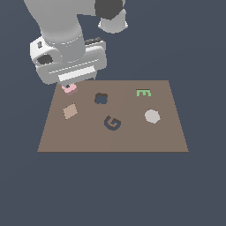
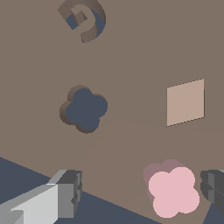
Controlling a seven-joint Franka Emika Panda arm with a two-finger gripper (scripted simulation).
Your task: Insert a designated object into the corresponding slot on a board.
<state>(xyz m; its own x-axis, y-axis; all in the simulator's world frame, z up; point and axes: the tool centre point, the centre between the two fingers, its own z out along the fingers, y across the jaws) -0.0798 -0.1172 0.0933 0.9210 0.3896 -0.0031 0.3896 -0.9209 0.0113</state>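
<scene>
The pale pink clover-shaped block (image 1: 69, 88) (image 2: 173, 191) lies on the brown board (image 1: 132, 137) (image 2: 131, 57) near its far corner on the exterior view's left. My gripper (image 1: 70, 82) (image 2: 141, 192) hangs just above it, open. In the wrist view the block sits between the two fingers, close to the dark finger (image 2: 213, 189) and well apart from the pale one (image 2: 65, 193). The navy clover-like slot (image 1: 101, 98) (image 2: 84, 109) is empty, a short way from the block toward the exterior view's right.
A tan diamond tile (image 1: 69, 111) (image 2: 185, 102) lies in front of the block. A dark G-shaped mark (image 1: 112, 122) (image 2: 83, 22), a light grey octagon (image 1: 152, 116) and a green E shape (image 1: 143, 92) also mark the board. Dark blue floor surrounds it.
</scene>
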